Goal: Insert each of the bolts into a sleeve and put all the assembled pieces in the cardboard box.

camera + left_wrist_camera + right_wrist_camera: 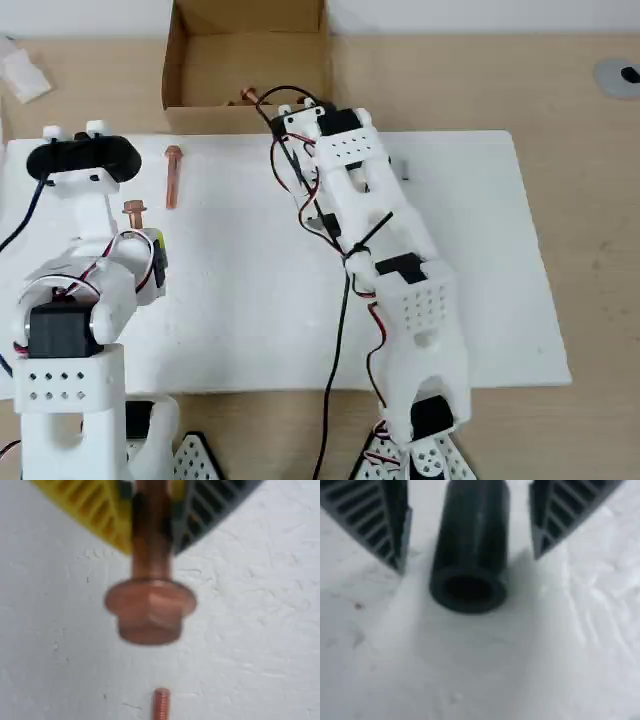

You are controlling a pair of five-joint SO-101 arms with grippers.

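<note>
left gripper (150, 545) clamped on a bolt (150, 610) by its shank, head out past the fingertips, long axis aimed boxward. right gripper (469, 560) wide open astride a black sleeve (470, 530) lying on the white mat (450, 300), no contact, bore facing the wrist. second bolt (172, 176) lies loose, head toward the cardboard box (180, 70). one copper piece (248, 97) already in the box, can't tell if it's sleeved. I'd say most of the task is left
</note>
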